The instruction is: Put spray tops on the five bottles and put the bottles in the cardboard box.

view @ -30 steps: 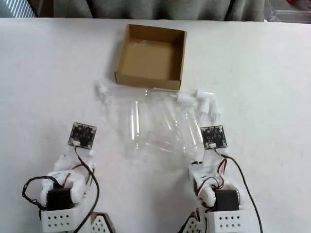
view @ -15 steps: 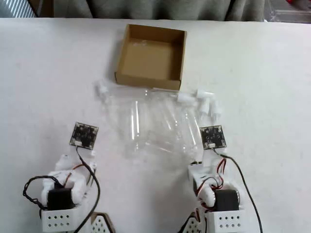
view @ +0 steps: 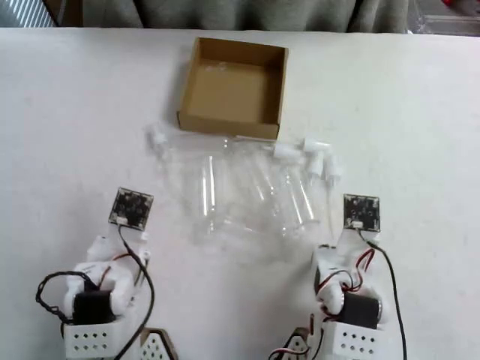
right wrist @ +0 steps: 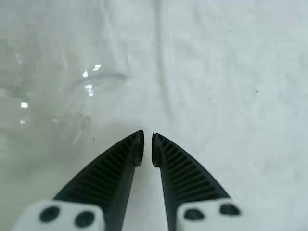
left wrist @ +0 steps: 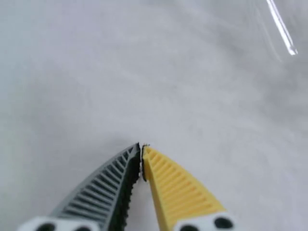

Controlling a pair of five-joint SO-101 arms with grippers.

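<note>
Since a second ago the right arm [view: 351, 296] has swung outward, away from the left one. The clear bottles [view: 255, 191] now lie ahead of the right fingers [right wrist: 118, 166] and over toward the left arm's side, not straight in front. They lie on their sides in a tight row, touching or nearly so; I cannot count them for sure. One bottle's end sits just beyond the right fingertips. The spray tops [view: 313, 145] are scattered farther out than the bottles, and the cardboard box [view: 225, 124] stands beyond those, no bottle in it yet.

The right fingers are all but together, with a thin slit at the tips. The left fingers [left wrist: 113, 185] are pressed tip to tip over bare worktop [view: 67, 112].

By my judgement, the round, loose bottles may roll if a finger nudges one, and one rolling would push its neighbours. Reaching over them for a top risks sweeping them with the arm. Fingers left together on approach would shove rather than grasp.
</note>
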